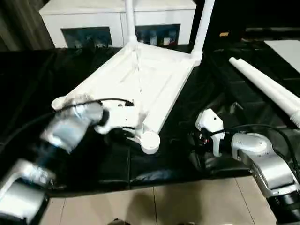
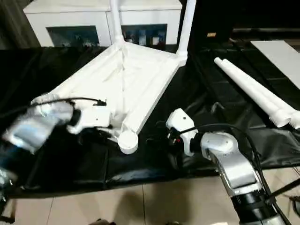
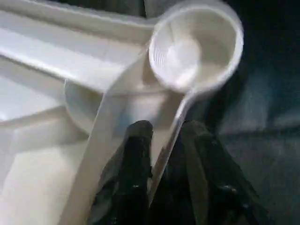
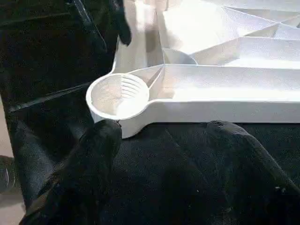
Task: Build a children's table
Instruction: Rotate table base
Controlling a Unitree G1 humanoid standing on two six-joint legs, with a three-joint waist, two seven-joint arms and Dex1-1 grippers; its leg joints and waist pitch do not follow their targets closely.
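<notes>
The children's table's white tabletop (image 1: 140, 79) lies upside down on black cloth, ribbed underside up. Two white legs (image 1: 130, 21) (image 1: 204, 28) stand upright in its far corner sockets. The near corner socket (image 1: 150, 140) holds no leg. My left gripper (image 3: 166, 129) sits at the near rim just beside that socket, its black fingers (image 3: 136, 145) open a little, one on each side of the thin rim wall. My right gripper (image 4: 164, 129) hovers low over the cloth to the right of the socket (image 4: 117, 93), open wide with nothing between its fingers.
Two loose white legs (image 1: 267, 89) lie side by side on the cloth at the right. A flat white board (image 1: 286, 49) lies beyond them. A white cabinet (image 1: 117, 18) stands behind the tabletop. The cloth's front edge drops to a tiled floor (image 1: 178, 206).
</notes>
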